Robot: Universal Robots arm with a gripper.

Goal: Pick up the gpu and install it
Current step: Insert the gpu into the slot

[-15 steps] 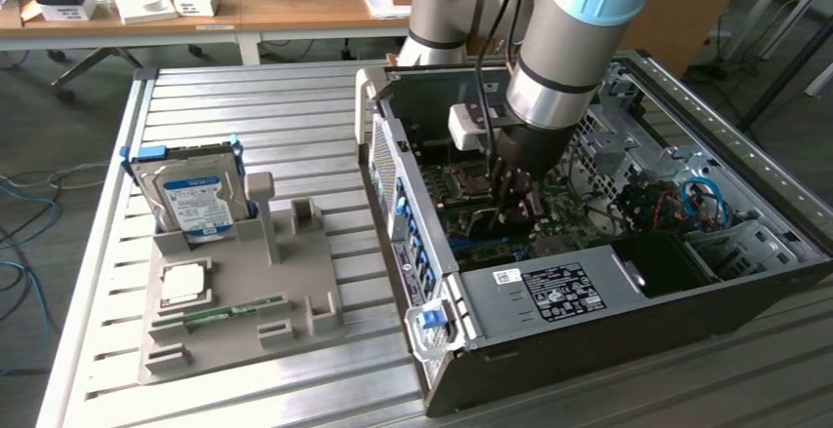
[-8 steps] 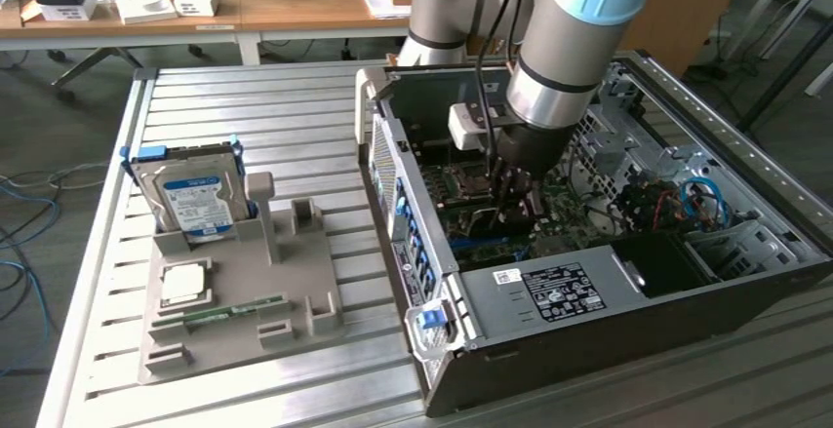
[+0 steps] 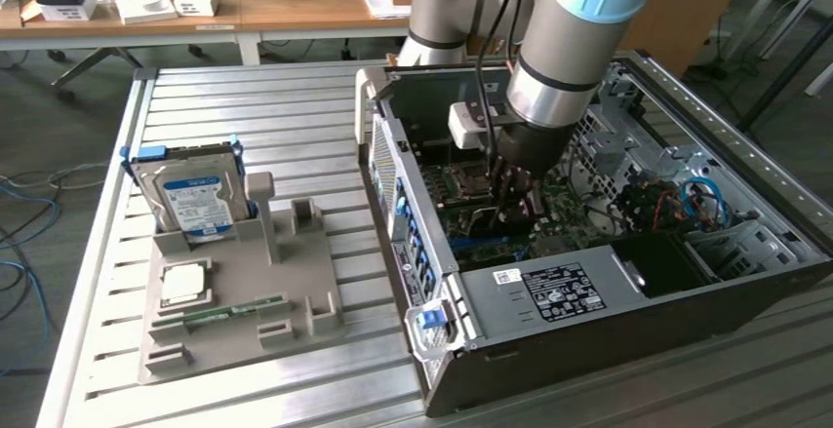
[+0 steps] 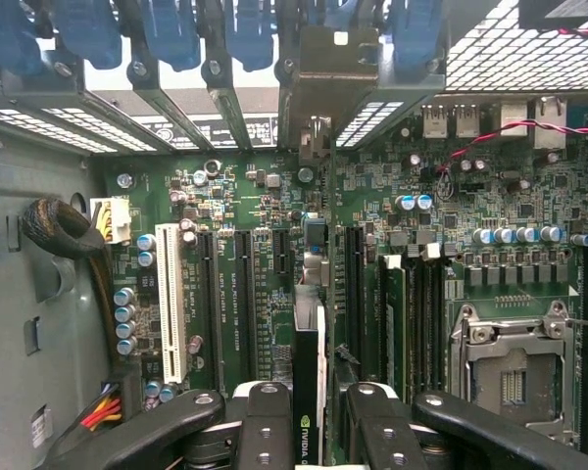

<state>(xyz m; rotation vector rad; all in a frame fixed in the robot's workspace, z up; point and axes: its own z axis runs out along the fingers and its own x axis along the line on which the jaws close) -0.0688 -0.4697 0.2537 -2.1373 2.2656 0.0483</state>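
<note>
Gripper (image 4: 316, 403) is clamping its two black fingers (image 4: 265, 416) onto the gpu (image 4: 308, 357), which is standing edge-on between them, slim and dark, inside the open computer case (image 3: 573, 296). The card is hanging over the green motherboard (image 4: 245, 196), between the long black slots, with a white slot (image 4: 172, 304) to one side and the CPU socket (image 4: 510, 377) to the other; whether it is touching a slot I cannot tell. Beyond the case, on the ribbed metal worktop (image 3: 260, 97), a grey holder (image 3: 299, 272) is carrying the blue-framed hard drive (image 3: 195, 199) and a green memory stick (image 3: 234, 309).
</note>
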